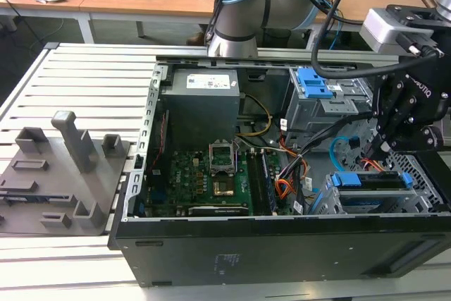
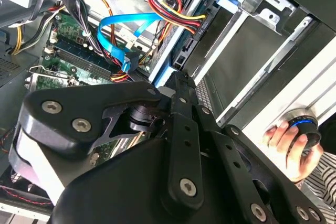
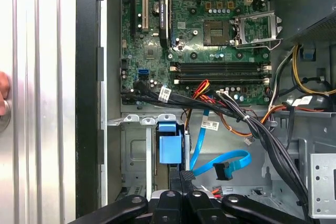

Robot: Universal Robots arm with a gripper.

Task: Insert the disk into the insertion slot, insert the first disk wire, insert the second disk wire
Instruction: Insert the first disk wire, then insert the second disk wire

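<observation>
The disk [image 1: 373, 181], in its blue frame, sits inside the insertion slot [image 1: 424, 174], a low perforated grey cage at the exterior view's right. The first disk wire [image 2: 170, 6], a red, yellow and black bundle, runs to a dark plug [image 2: 195, 35] against the disk's edge. My gripper [image 2: 180, 77] is shut, its tips just off that plug with nothing between them. The second disk wire [image 3: 223, 162], a light blue looped cable, lies loose beside the cage, and its dark plug [image 2: 131, 62] hangs free. In the exterior view the gripper [image 1: 382, 150] hovers over the disk's rear end.
A taller grey bay with blue latches [image 1: 317, 93] stands behind the slot. The motherboard [image 1: 211, 174] and black cable bundles [image 3: 252, 124] fill the case's middle. A person's hand [image 2: 286, 137] rests on a knob outside the case. A grey fixture [image 1: 63, 174] sits at the exterior view's left.
</observation>
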